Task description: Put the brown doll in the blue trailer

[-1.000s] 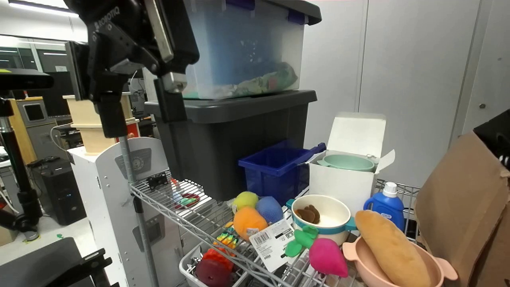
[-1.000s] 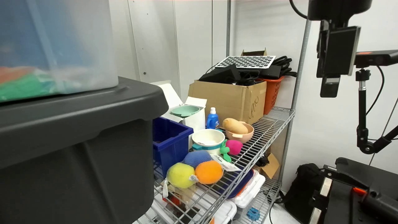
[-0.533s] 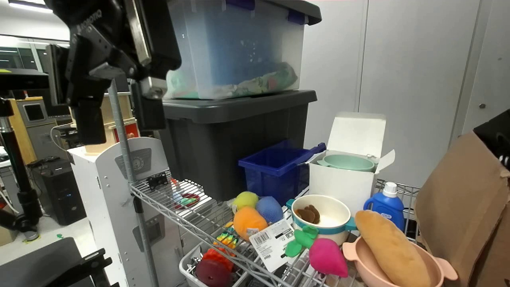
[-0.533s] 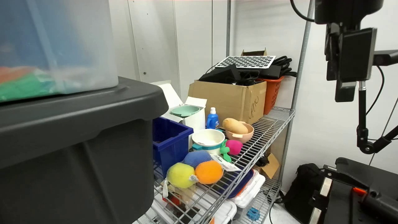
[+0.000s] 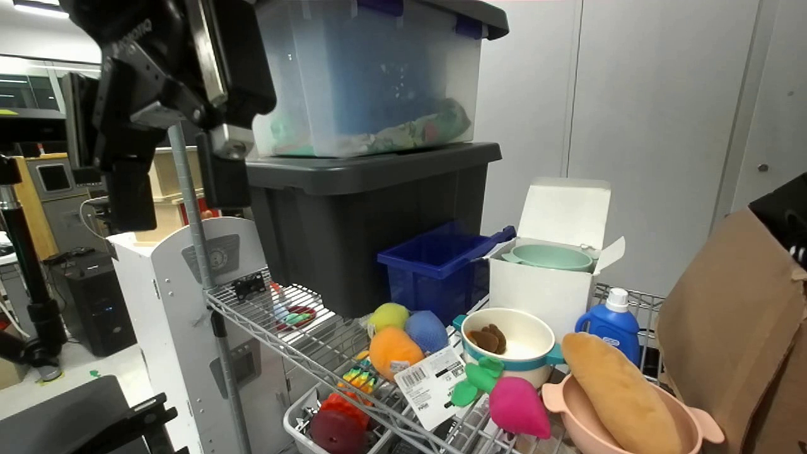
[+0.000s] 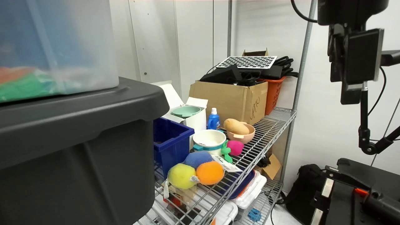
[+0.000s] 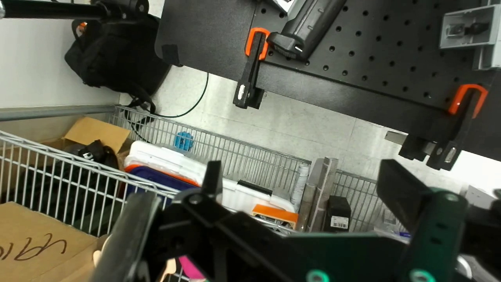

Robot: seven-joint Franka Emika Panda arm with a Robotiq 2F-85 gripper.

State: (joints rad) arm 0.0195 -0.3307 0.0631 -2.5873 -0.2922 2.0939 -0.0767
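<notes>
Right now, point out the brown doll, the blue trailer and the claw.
Brown doll (image 5: 487, 340): in an exterior view, on its brown surface; body part unclear.
Blue trailer (image 5: 418, 291): in an exterior view, on its outer wall below the rim.
Claw (image 7: 301, 172): in the wrist view, midway between its parted fingertips.

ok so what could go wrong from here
The open black gripper might strike the round white-and-teal pot, since the small brown plush-looking doll sits down inside it. Over the drop, the gripper could bump the dark grey lidded plastic tub, which stands taller and close beside the open-topped dark blue plastic trailer.
</notes>
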